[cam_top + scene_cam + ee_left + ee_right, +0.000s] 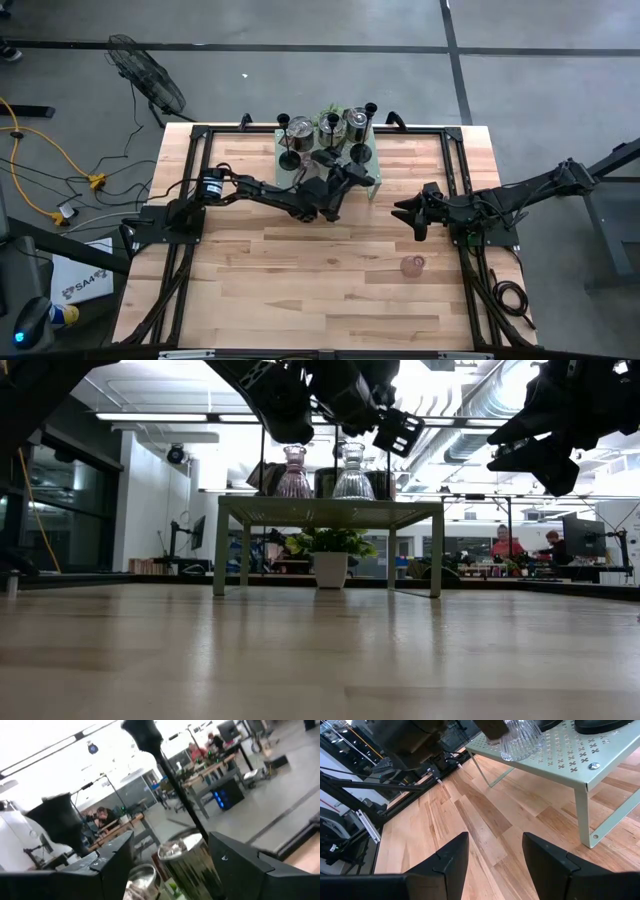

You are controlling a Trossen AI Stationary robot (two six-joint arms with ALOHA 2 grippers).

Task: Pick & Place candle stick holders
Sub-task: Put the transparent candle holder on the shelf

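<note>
Left gripper (348,172) hangs over rack (372,190) front edge, fingers apart, holding nothing. Black, silver candle stick holders (355,124) on rack w/ clear glass one (353,474); pink one (413,265) on table. Right gripper (408,215) open, beside rack. No readable labels.

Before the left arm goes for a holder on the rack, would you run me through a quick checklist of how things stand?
1. Left gripper over the pale green rack: ok.
2. Left fingers apart, nothing between them: ok.
3. Silver cup and black slim-stemmed holder ahead of the left fingers: ok.
4. Right gripper off the rack, over bare table, fingers apart and empty: ok.
5. Pink glass holder already down on the table near the right arm: ok.
6. Which holder the left fingers line up with: cannot tell.
</note>
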